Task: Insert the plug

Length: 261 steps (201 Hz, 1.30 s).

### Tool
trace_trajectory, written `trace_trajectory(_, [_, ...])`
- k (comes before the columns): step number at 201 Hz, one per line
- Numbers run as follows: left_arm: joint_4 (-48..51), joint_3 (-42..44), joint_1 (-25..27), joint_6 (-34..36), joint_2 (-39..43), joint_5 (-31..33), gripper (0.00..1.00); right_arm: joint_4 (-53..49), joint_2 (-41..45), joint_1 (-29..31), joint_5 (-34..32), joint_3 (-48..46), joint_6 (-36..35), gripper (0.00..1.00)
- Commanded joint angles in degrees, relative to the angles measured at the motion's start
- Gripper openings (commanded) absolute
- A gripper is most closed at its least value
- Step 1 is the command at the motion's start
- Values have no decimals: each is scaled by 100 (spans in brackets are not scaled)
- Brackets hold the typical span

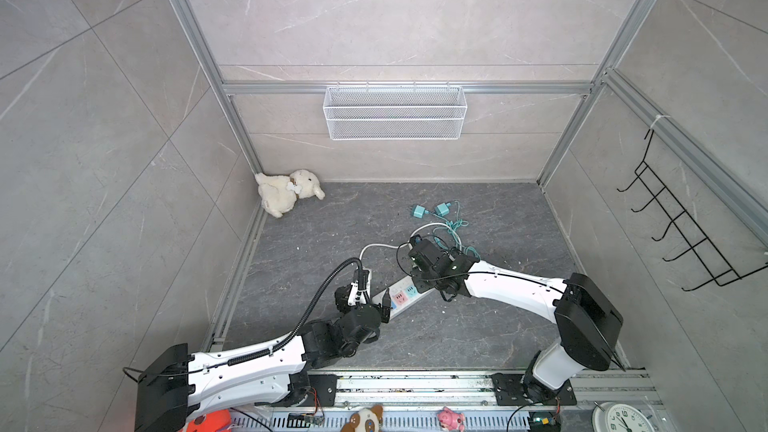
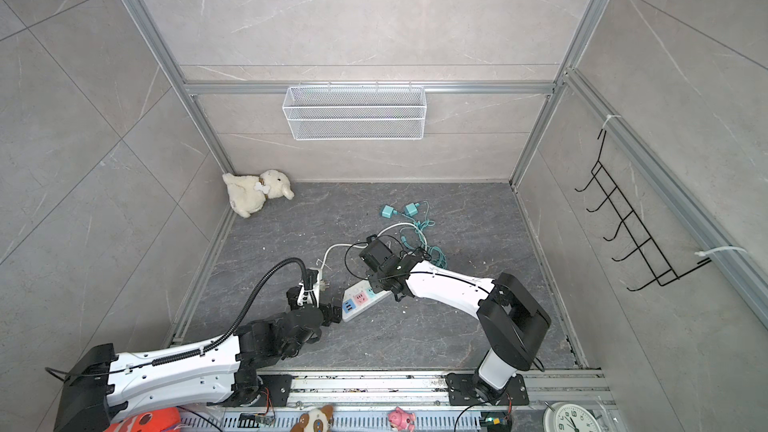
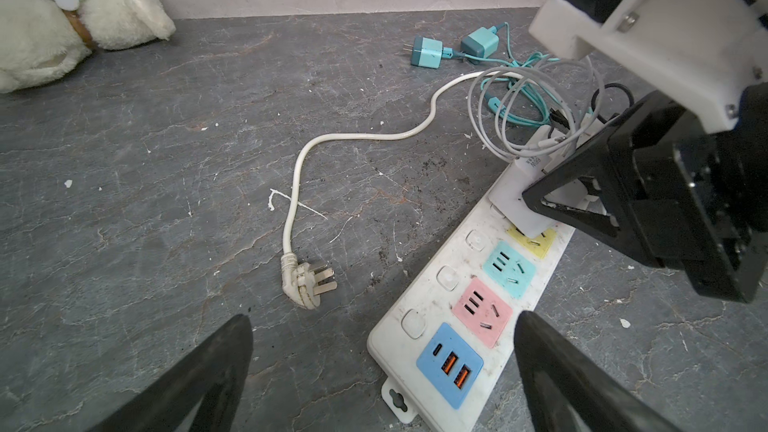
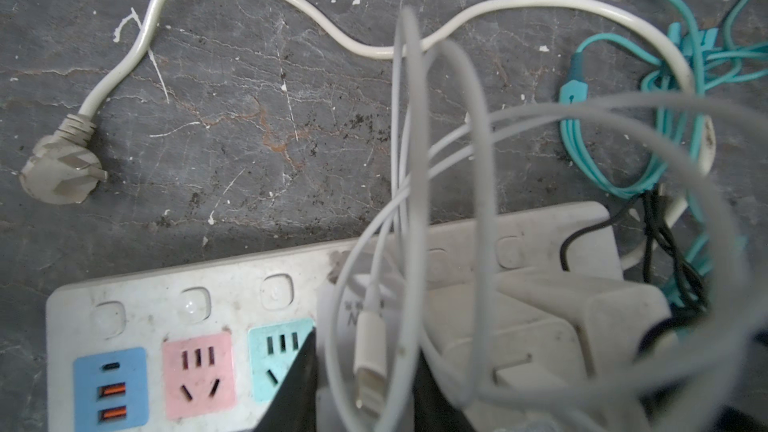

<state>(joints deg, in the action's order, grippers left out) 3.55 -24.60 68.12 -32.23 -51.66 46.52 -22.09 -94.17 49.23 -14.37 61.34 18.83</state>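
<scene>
left gripper [image 3: 382, 317]: fingers spread wide and holding nothing; only their tips show in the left wrist view.
blue USB panel [image 3: 449, 363]: on the end of the power strip [image 3: 424, 297], below and between the left fingers, nearer one of them.
right gripper [image 4: 365, 351]: fingers pinched on the white adapter [image 3: 509, 193]; in both top views the wrist covers them.
white adapter: tilted between the right fingers, its lower edge over the yellow socket [image 3: 544, 243]; the prongs are hidden, so I cannot tell if it is seated.
thin white cable [image 4: 415, 118]: blurred loops in front of the right fingers, hiding part of the strip.
three-pin plug [image 3: 305, 284]: loose on the floor just beyond the left fingertips, apart from the strip.
</scene>
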Motion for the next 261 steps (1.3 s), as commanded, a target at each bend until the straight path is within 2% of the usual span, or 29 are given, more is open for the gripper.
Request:
trace_trajectory(1, [55, 44, -24, 109, 126, 280, 100, -766, -112, 73, 120, -382, 279, 9])
trace_trajectory(45, [54, 46, -20, 185, 191, 373, 100, -583, -67, 184, 172, -743, 493, 9])
trace_trajectory(162, [-60, 65, -34, 277, 174, 401, 100, -507, -217, 403, 119, -895, 753, 9])
trace_trajectory(195, [-56, 47, -34, 296, 156, 389, 100, -841, -621, 445, 31, -604, 805, 9])
trace_trajectory(261, [-81, 75, -44, 340, 209, 410, 100, -1046, -668, 456, 101, -582, 851, 8])
